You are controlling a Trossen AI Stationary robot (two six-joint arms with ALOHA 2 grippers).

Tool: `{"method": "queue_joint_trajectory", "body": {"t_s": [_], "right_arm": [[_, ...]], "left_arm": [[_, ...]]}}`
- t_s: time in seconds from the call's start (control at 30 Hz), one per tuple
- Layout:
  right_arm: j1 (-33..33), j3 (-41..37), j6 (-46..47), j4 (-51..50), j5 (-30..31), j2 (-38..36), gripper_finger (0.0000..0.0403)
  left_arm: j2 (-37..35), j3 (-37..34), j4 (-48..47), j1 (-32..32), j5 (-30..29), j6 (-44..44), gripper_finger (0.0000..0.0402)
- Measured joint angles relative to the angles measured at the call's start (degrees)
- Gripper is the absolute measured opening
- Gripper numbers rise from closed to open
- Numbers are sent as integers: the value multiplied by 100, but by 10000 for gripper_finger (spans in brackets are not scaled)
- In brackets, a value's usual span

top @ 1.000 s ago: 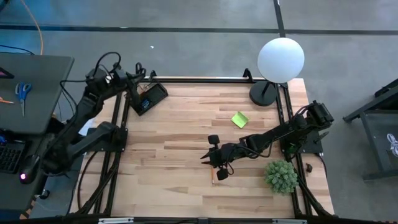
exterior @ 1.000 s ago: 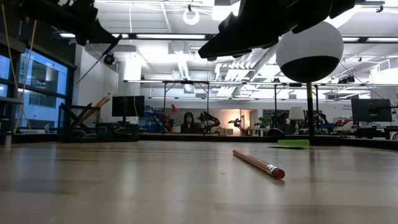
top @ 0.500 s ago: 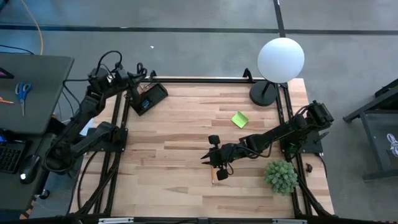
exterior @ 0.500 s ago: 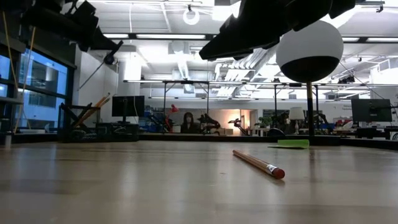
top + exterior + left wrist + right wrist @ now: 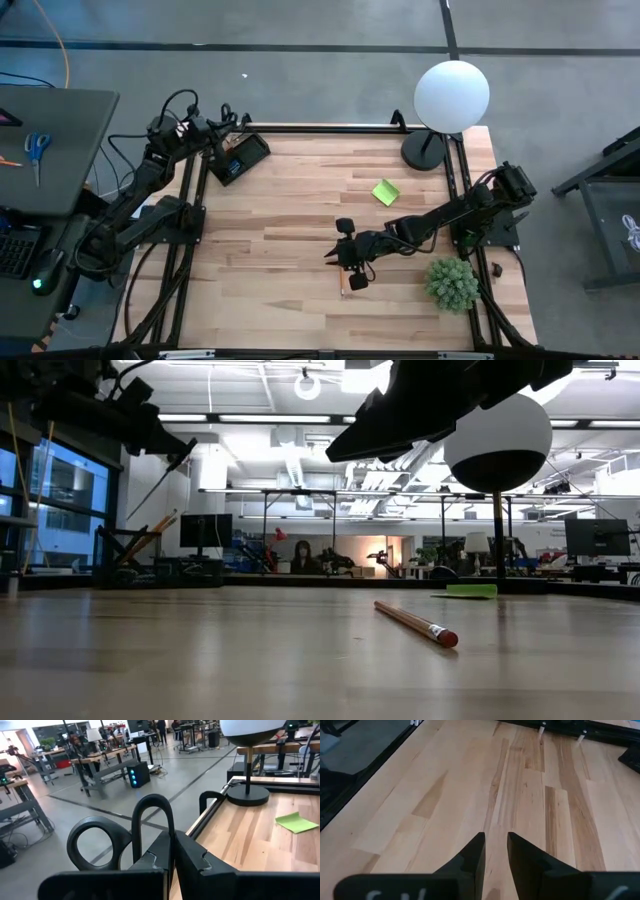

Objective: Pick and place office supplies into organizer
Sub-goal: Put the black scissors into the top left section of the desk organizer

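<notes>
Fingers on the left gripper (image 5: 172,862) are clamped tight on the black-handled scissors (image 5: 117,837). In the left wrist view the two looped handles stick up right between the dark fingers, so it's got them by the blade end as far as I can see. From overhead that left gripper (image 5: 222,128) sits up in the air at the far left corner of the table (image 5: 300,200), right by the organizer (image 5: 240,158), which is the little black tray at that corner's edge. Can't make out what's inside the tray from up there, too small.

Right gripper (image 5: 495,851) has its fingers parted a little with nothing between them, just bare wood showing in the gap. In the overhead shot the right gripper (image 5: 345,268) hangs over the middle-front of the table, just above the pencil (image 5: 342,284). From table height the pencil (image 5: 415,622) lies flat on the wood, red eraser end nearest the camera, with the arm's dark bulk overhead and not touching it.

Lime-green sticky-note pad (image 5: 385,192) lies flat on the table toward the far right, near the round lamp base (image 5: 423,152). Small green plant (image 5: 452,283) sits at the front right edge.
</notes>
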Motion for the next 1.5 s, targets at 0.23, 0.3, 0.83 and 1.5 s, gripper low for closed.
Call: {"method": "queue_joint_trajectory", "body": {"t_s": [0.23, 0.3, 0.83, 1.5], "right_arm": [[104, 0, 86, -17, 4, 80, 73], [160, 0, 89, -4, 6, 92, 73], [426, 0, 256, 1, 163, 127, 73], [650, 0, 408, -103, 471, 127, 73]], "left_arm": [[-2, 0, -92, -190, -268, -125, 0], [0, 0, -143, -349, -661, -226, 0], [1364, -4, 1070, -2066, -4830, 24, 0], [1978, 0, 1631, -2405, -6116, -17, 0]]}}
